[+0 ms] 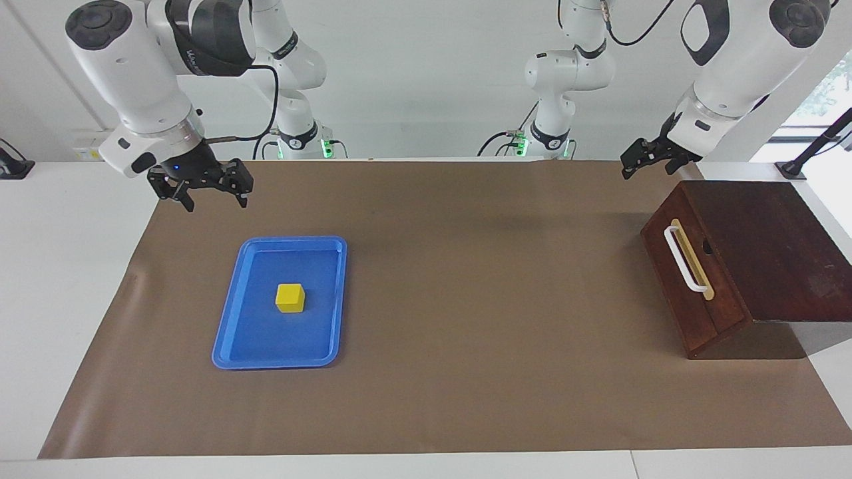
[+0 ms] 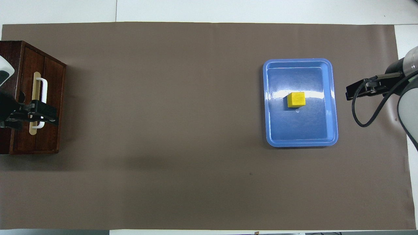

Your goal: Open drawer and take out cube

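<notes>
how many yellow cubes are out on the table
1. The cube sits in the blue tray, toward the right arm's end of the table. The drawer is shut, so any inside would be hidden.

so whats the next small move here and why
Probably none beyond parking. The small yellow cube already sits in the flat blue plastic tray, the dark reddish-brown wooden drawer is shut, and both grippers are empty: the left gripper up by the drawer's box, the right gripper above the brown mat.
</notes>
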Robot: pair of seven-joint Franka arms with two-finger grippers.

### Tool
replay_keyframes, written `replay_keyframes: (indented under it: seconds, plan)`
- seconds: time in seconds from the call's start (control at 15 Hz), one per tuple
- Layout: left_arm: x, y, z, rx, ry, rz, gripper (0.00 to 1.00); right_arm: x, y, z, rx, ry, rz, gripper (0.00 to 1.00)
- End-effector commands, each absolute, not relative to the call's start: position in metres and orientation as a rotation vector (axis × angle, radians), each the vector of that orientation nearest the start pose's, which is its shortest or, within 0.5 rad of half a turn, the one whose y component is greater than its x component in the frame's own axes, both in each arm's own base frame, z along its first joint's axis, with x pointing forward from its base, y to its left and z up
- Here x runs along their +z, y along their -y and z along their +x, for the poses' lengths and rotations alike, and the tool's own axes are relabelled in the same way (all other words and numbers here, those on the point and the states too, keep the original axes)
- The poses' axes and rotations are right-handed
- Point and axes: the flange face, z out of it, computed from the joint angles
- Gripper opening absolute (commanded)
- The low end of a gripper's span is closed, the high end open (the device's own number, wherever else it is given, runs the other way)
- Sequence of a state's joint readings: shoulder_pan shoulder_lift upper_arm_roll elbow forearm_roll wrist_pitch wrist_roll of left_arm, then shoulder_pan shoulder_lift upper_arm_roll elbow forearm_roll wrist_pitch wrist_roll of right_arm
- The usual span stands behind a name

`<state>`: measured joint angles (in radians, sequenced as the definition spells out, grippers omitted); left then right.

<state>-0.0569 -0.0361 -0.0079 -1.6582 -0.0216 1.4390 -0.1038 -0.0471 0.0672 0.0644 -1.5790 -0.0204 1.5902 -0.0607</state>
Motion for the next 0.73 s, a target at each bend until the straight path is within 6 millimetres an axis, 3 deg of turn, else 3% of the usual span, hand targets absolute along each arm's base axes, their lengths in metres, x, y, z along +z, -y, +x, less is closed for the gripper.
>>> replay_keyframes:
  seconds: [0.0,0.67]
  plan:
    - [0.5939,0.0443,0.5231,0.298,0.017,-3.145,1.00,0.5849,-0.0026,0.5678,0.105,0.120,-3.157,1.00]
    - [0.5961,0.0347,0.5233,0.284,0.068,-3.147,1.00,0.5856,-0.0034,0.5679,0.102,0.123,-3.157,1.00]
